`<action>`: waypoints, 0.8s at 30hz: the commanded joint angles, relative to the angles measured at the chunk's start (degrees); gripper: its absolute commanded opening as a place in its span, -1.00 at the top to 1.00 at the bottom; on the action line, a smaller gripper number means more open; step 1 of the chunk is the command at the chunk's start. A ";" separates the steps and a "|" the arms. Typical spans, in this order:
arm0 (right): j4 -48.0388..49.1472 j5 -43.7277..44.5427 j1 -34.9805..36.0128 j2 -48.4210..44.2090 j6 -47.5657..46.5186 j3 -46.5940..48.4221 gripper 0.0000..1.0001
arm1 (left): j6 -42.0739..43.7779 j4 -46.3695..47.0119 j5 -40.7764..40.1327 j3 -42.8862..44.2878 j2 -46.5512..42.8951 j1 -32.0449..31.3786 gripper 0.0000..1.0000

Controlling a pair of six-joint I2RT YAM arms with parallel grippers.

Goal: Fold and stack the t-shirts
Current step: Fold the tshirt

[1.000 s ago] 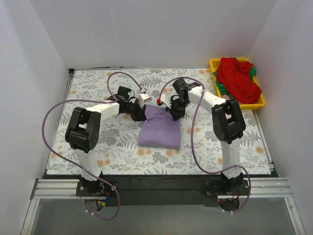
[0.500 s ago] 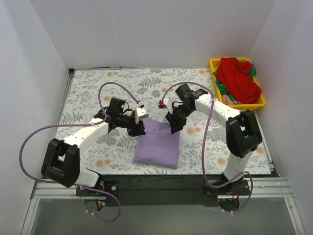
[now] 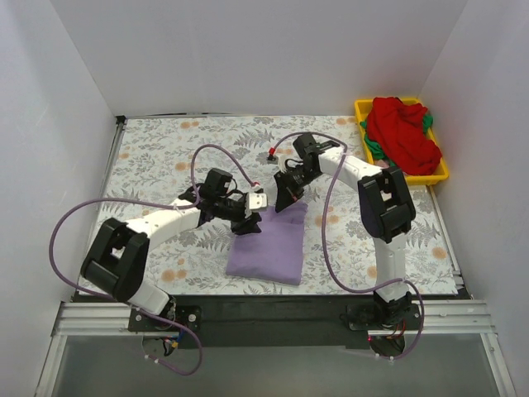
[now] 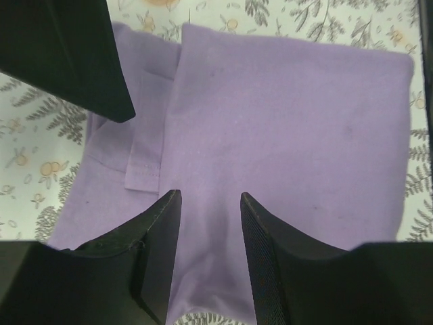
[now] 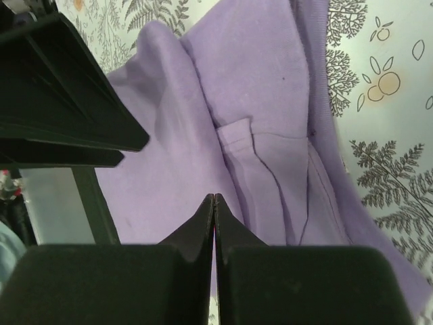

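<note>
The lavender t-shirt (image 3: 269, 244) lies folded into a rectangle on the floral cloth, near the front middle. My left gripper (image 3: 250, 222) is at its far left edge, open, its fingers straddling a low ridge of the cloth (image 4: 210, 200). My right gripper (image 3: 285, 194) is over the far right edge, shut with nothing visible between its fingers (image 5: 214, 198), just above the shirt's folded sleeve (image 5: 270, 169). A red t-shirt (image 3: 401, 132) is piled over a green one (image 3: 374, 149) in the tray.
The yellow tray (image 3: 442, 169) stands at the back right corner. The floral cloth (image 3: 165, 149) covers the table. White walls close in the left, back and right. Purple cables loop off both arms.
The lavender shirt was dragged toward the front, then stayed put. My left gripper has moved right along the far edge and let go. My right gripper has risen over the shirt's edge.
</note>
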 commanded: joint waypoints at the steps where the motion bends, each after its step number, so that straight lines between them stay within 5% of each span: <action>1: 4.44 -4.11 0.23 1.77 6.07 2.74 0.97 | 2.78 2.90 -0.56 2.51 3.44 -0.43 0.21; 24: 9.20 -5.51 0.75 12.68 11.36 4.67 0.97 | 5.07 3.34 0.76 7.43 14.26 -1.31 0.18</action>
